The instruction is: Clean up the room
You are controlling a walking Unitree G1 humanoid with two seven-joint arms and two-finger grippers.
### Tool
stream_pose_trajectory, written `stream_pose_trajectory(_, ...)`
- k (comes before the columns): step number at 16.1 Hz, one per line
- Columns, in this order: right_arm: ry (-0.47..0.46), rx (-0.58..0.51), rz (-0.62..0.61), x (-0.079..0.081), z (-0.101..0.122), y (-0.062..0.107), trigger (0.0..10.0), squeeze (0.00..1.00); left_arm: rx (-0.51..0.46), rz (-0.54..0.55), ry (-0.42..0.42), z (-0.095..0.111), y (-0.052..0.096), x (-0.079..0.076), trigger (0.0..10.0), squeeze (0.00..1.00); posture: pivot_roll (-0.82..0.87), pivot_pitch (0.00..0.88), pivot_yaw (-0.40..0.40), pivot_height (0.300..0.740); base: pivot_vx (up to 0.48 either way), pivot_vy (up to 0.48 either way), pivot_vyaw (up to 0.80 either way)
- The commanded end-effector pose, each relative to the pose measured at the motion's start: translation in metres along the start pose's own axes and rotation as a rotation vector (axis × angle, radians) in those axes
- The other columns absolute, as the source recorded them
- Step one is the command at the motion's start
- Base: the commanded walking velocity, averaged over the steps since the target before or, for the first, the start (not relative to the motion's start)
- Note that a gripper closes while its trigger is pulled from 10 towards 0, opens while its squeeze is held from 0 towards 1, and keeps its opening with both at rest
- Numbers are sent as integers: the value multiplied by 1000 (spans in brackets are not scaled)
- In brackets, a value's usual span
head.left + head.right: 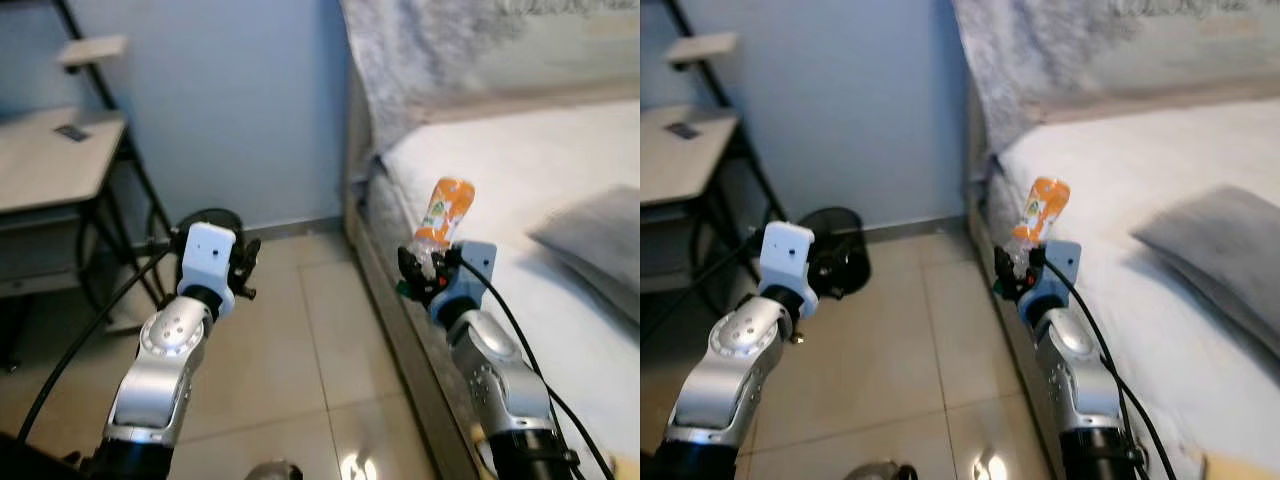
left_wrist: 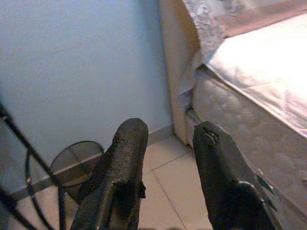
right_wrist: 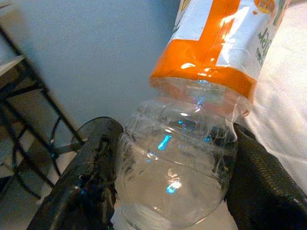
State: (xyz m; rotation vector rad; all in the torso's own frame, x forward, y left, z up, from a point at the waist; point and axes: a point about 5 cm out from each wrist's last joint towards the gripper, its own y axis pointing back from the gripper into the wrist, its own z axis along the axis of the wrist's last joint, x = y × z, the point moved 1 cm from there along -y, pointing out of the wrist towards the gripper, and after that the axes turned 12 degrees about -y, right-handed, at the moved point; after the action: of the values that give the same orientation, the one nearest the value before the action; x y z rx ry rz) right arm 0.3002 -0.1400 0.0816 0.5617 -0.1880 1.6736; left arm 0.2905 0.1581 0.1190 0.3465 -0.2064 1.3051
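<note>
**Bottle held beside the bed**

Pale blue wall, beige tiled floor (image 1: pixel 290 340), white bed (image 1: pixel 520 170) at 2 o'clock. Right gripper (image 1: pixel 425 275) clamps a clear plastic bottle with orange label (image 1: pixel 443 212). Left gripper (image 2: pixel 165 158) open, empty, toward the black wire bin (image 1: pixel 835 250) at 11 o'clock.

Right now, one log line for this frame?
right gripper: shut on clear plastic bottle with orange label | left gripper: open, empty | black wire bin: by wall
</note>
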Motion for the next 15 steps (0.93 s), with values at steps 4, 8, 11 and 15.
stream_pose_trajectory(4, 48, 4, 42, 14, 5, -5, 10000, 0, -9, 5, -14, 1, -2, 5, 10000, 0, 33, 0, 94, 740, 332, 0, 0)
stream_pose_trajectory(8, 81, 6, 39, 11, 7, -6, 10000, 0, -8, 16, 4, 0, -1, 7, 10000, 0, 35, 0, 86, 740, 355, 0, 0)
stream_pose_trajectory(11, 118, 1, 53, 12, 9, -8, 10000, 0, 10, 32, 40, -3, 0, 8, 10000, 0, 41, 0, 72, 740, 359, 0, 0)
stream_pose_trajectory(15, 121, 20, 64, 8, 9, -12, 10000, 0, 2, 41, 35, -2, 1, 9, 10000, 0, 53, 0, 44, 740, 382, 0, 800)
